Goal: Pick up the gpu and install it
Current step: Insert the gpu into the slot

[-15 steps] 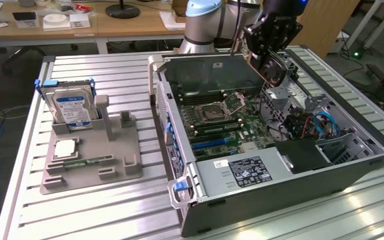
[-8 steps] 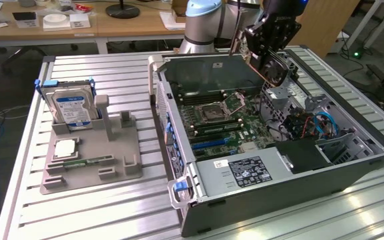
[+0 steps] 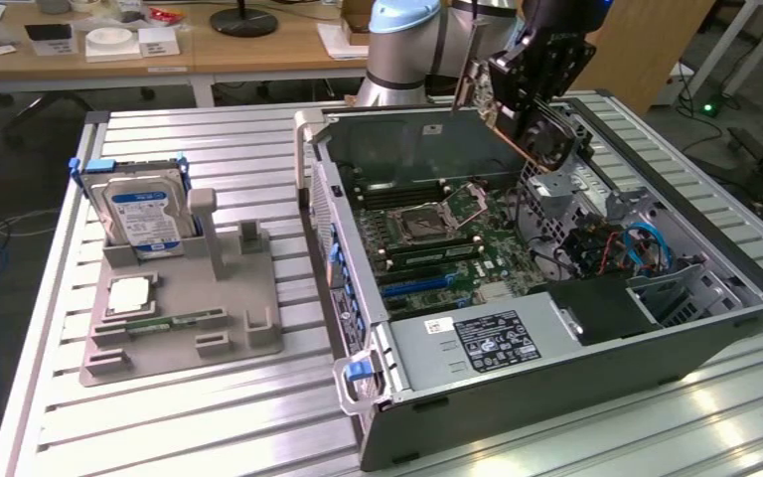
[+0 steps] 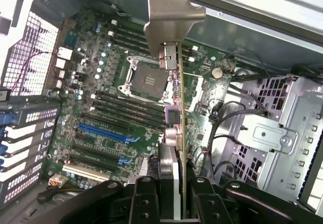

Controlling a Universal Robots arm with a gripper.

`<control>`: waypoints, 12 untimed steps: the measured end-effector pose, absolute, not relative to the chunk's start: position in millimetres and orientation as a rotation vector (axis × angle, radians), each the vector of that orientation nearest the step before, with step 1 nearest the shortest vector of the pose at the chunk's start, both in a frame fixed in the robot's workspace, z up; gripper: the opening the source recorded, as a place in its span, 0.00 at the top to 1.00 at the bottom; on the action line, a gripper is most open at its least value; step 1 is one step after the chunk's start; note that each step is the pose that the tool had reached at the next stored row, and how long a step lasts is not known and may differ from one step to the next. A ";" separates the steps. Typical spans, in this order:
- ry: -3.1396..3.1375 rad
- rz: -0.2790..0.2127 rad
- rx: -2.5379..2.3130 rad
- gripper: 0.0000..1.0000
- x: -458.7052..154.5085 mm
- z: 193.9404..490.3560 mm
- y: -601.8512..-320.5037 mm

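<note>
Gripper [image 3: 538,91] closed on gpu [image 3: 550,139], gpu hanging just beneath it, above motherboard [image 3: 441,248] in open computer case [image 3: 554,397]

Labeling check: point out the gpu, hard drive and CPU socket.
gpu [image 4: 172,117], wrist view, port block mid-card.
hard drive [image 3: 143,214], exterior view, blue-white label.
CPU socket [image 4: 144,80], wrist view, socket centre.

Thin flat green gpu card [image 4: 174,27] with silver metal bracket: edge-on in the wrist view, held end hidden between the fingers of the black gripper [image 4: 174,186], bracket's far end cut off by the picture's edge. Exterior view: pale blue-grey robot arm [image 3: 408,40] cut off above; print on dark power-supply label [image 3: 488,343] too small to read
</note>
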State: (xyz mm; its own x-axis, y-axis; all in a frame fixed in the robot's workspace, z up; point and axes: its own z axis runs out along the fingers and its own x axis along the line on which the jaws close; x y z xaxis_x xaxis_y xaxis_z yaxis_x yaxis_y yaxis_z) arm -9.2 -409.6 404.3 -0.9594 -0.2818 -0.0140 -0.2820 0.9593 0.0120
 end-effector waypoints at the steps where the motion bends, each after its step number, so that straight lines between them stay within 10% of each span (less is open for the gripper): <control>1: 3.096 0.022 -0.459 0.71 -9.2 404.3 -409.6; 12: 3.066 0.023 -0.628 0.71 -9.1 404.3 -409.6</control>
